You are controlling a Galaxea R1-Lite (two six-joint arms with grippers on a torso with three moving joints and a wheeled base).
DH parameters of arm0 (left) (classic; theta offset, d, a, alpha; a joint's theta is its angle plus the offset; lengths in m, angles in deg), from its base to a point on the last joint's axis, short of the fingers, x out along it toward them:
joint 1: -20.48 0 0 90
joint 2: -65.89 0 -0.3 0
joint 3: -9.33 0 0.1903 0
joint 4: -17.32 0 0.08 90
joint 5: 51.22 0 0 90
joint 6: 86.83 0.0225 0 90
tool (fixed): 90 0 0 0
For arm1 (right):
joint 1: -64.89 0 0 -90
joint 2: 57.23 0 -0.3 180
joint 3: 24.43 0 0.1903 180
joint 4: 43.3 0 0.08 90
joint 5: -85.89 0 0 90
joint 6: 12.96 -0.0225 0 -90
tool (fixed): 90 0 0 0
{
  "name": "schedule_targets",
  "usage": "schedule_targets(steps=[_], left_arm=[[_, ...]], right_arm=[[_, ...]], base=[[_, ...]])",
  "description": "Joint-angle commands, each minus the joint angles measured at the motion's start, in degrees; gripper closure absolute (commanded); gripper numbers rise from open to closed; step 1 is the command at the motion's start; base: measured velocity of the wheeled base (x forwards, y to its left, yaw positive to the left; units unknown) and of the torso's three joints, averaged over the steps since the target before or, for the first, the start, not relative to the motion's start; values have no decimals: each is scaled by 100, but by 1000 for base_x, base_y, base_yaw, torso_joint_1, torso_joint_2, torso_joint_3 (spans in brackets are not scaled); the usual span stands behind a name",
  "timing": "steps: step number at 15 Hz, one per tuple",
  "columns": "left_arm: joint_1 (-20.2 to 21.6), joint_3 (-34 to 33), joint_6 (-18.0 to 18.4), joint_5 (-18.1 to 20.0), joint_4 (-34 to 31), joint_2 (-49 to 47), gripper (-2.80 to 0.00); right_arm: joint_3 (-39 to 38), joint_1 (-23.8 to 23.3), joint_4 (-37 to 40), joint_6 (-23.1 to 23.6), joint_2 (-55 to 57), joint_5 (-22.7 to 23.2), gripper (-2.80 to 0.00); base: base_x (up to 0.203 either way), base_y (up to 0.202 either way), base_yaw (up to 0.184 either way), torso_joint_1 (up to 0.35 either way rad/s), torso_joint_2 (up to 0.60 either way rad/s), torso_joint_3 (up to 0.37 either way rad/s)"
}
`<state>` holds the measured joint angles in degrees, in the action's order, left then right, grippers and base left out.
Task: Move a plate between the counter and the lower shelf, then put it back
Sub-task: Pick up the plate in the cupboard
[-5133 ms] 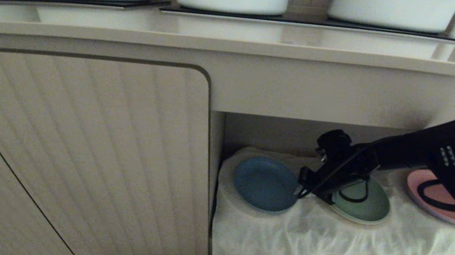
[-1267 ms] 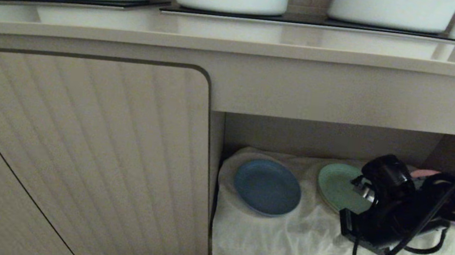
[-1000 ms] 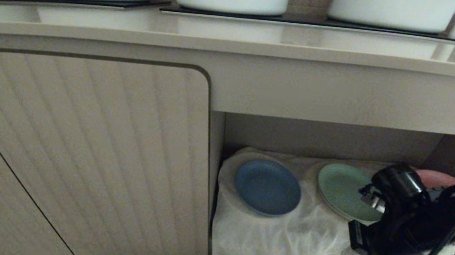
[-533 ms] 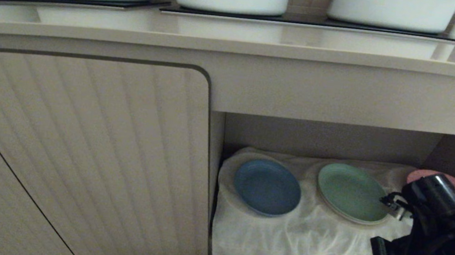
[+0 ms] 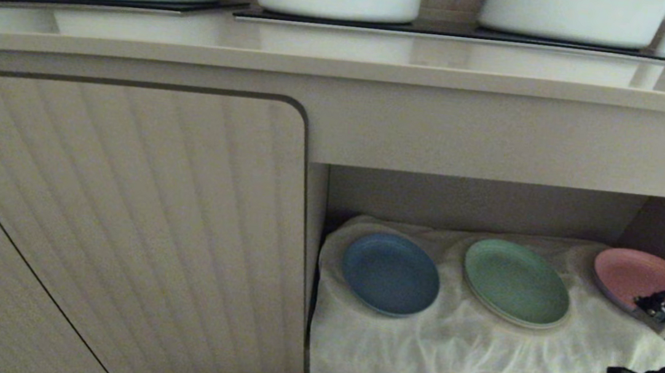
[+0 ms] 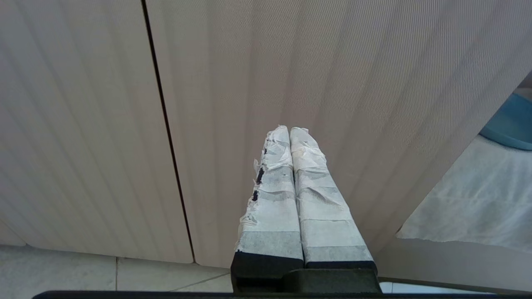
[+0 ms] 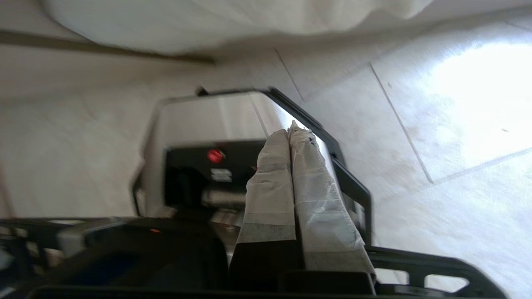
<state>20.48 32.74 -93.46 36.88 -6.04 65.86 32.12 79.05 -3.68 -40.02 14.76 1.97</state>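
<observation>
Since a second earlier my right claw [image 7: 291, 135] had drawn back out of the lower shelf [image 5: 474, 362], pads pressed together and empty. No writing was legible anywhere. I saw the plate [image 5: 390, 273] lying flat on the white cloth, leftmost beside the green plate [image 5: 516, 282], well apart from that claw. My left claw [image 6: 289, 133] was closed before the ribbed door [image 6: 332, 62].

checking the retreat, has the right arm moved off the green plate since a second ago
Yes. The right gripper has pulled back and to the right, clear of the green plate, to the head view's bottom right corner.
</observation>
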Motion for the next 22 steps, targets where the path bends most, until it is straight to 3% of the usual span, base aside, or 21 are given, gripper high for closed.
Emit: schedule_targets(steps=[1,3,6,10,13,17,22], left_arm=[[0,-5,-5,-3,0,2,0],[0,-2,-5,-3,0,2,0],[0,4,-5,-3,0,2,0],[0,-3,-5,-3,0,2,0],[0,-5,-5,-3,0,2,0],[0,-5,-5,-3,0,2,0],[0,-5,-5,-3,0,2,0]], right_arm=[[-126,-7,14,-272,-844,-6,0],[-241,-10,8,-536,-1306,-211,0],[-563,-3,-7,-880,-1949,-906,0],[-1026,-6,-22,-852,-3042,-1527,0],[-1732,-338,-353,127,-3926,-1806,0],[-3190,-1068,-2141,1833,-4787,-1805,0],[-3317,-1446,-2525,2711,-5915,-1059,0]], base=[[0,0,0,0,0,0],[0,0,0,0,0,0],[0,0,0,0,0,0],[0,0,0,0,0,0],[0,0,0,0,0,0],[0,0,0,0,0,0],[0,0,0,0,0,0]])
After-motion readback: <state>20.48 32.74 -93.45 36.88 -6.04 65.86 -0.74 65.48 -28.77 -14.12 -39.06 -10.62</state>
